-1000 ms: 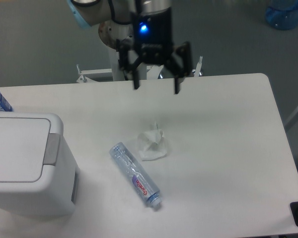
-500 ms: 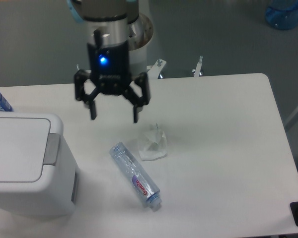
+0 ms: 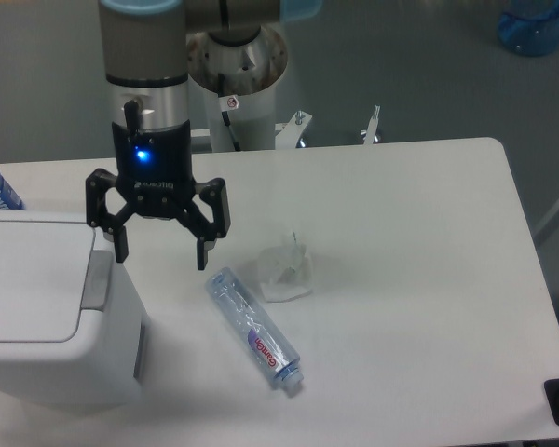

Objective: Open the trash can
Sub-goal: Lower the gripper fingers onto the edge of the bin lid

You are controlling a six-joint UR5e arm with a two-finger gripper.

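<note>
Hand (image 3: 161, 253) spread wide, both fingers pointing down, nothing held. Hovers above the bench (image 3: 410, 233), just beside the lid edge of the trash can (image 3: 51, 312).

Trash can stands below and to the camera-left of the hand, at the bench's near left corner; lid (image 3: 28, 279) flat and closed. Grey push tab (image 3: 98, 277) sits on the lid edge nearest the hand, almost directly under the camera-left finger.

Handling, judged from appearance: rigid moulded plastic, smooth and likely slippery, probably light and liable to slide under sideways force. No gripping advised; press straight down on the grey tab with one fingertip. Avoid the broad lid panel.

Off to the hand's other side and lower: a clear water bottle (image 3: 255, 329) lying flat, and a crumpled tissue (image 3: 286, 271) just beyond it. Neither in contact with the hand.
</note>
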